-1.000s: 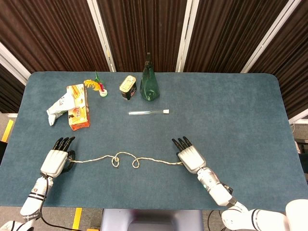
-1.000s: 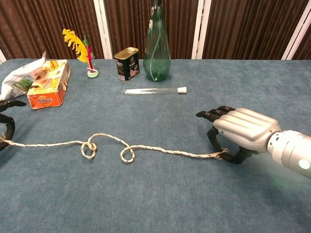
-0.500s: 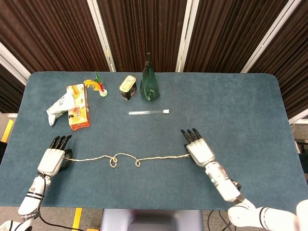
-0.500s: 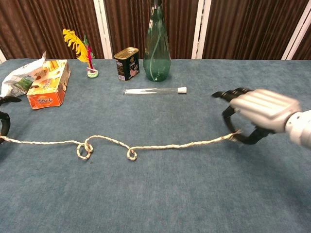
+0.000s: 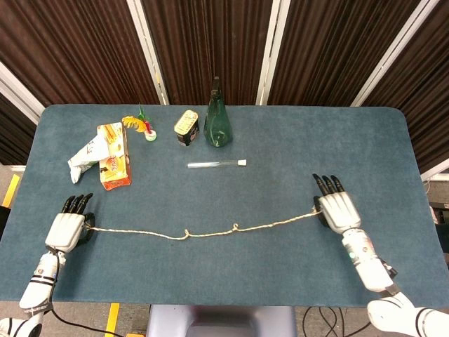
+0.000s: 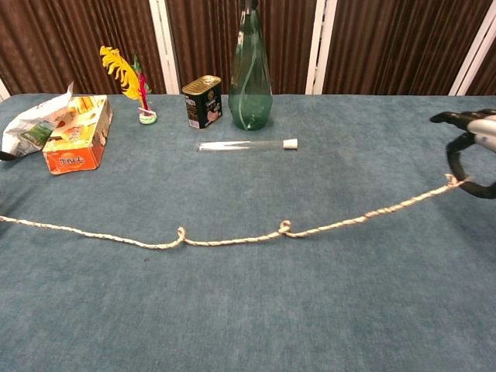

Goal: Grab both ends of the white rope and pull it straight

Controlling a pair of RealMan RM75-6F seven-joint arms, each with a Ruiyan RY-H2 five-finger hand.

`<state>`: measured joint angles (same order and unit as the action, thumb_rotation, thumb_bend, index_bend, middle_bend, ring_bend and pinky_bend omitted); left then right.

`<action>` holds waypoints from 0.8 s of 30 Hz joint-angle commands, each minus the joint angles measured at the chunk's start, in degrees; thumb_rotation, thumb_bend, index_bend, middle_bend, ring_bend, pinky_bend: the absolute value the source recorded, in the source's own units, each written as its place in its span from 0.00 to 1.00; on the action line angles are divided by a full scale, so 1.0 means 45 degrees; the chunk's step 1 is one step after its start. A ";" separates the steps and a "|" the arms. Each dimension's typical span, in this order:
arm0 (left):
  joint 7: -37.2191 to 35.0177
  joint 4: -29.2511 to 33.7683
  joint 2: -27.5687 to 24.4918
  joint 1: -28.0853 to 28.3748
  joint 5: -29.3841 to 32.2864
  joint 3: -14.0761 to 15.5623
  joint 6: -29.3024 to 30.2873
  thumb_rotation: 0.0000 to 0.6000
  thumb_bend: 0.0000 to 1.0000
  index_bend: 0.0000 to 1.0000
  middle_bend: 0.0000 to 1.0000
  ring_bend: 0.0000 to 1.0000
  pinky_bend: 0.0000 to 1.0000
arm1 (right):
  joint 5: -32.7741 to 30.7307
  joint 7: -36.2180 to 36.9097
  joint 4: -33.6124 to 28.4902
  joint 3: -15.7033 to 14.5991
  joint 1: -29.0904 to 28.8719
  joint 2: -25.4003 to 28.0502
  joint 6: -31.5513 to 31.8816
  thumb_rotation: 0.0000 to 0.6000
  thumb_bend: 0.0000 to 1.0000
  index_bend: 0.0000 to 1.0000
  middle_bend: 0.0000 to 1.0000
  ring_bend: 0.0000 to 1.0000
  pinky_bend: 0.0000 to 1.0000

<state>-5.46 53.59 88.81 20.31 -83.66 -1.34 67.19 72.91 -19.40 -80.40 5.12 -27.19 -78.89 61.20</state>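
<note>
Both rope (image 5: pixel 210 232) ends sit pinched — one per hand's fingers (image 5: pixel 324 185).

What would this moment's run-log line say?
left hand: holds rope end | right hand: holds other end | white rope: nearly straight, two small kinks | table

Left hand (image 5: pixel 64 229) and right hand (image 5: pixel 337 211) moved farther apart, white rope (image 5: pixel 203 231) drawn nearly straight, loops tightened to small kinks

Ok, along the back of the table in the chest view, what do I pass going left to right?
Bag → orange box → feather → tin can → green bottle
</note>
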 commanded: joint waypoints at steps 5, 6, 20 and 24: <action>0.0182 -0.0220 0.0180 0.0080 0.0151 -0.0067 -0.0227 1.00 0.43 0.60 0.04 0.00 0.02 | -0.0024 0.1125 0.1158 -0.0245 0.0342 0.0052 -0.0245 1.00 0.73 0.76 0.09 0.00 0.00; 0.0217 -0.0240 0.0209 0.0098 0.0169 -0.0082 -0.0254 1.00 0.43 0.60 0.04 0.00 0.02 | -0.0023 0.1264 0.1336 -0.0270 0.0377 0.0036 -0.0287 1.00 0.73 0.76 0.09 0.00 0.00; 0.0165 -0.0758 0.0599 0.0356 0.0352 -0.0194 -0.0764 1.00 0.43 0.60 0.04 0.00 0.02 | -0.0079 0.2442 0.2954 -0.0434 0.0619 -0.0307 -0.0856 1.00 0.73 0.76 0.10 0.00 0.00; 0.0137 -0.0953 0.0694 0.0419 0.0404 -0.0252 -0.0830 1.00 0.43 0.60 0.04 0.00 0.02 | -0.0080 0.2717 0.3325 -0.0423 0.0689 -0.0396 -0.0940 1.00 0.73 0.76 0.10 0.00 0.00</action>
<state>-4.83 49.36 91.88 22.17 -81.88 -2.44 63.47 72.55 -7.40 -65.80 3.24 -24.21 -80.52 57.14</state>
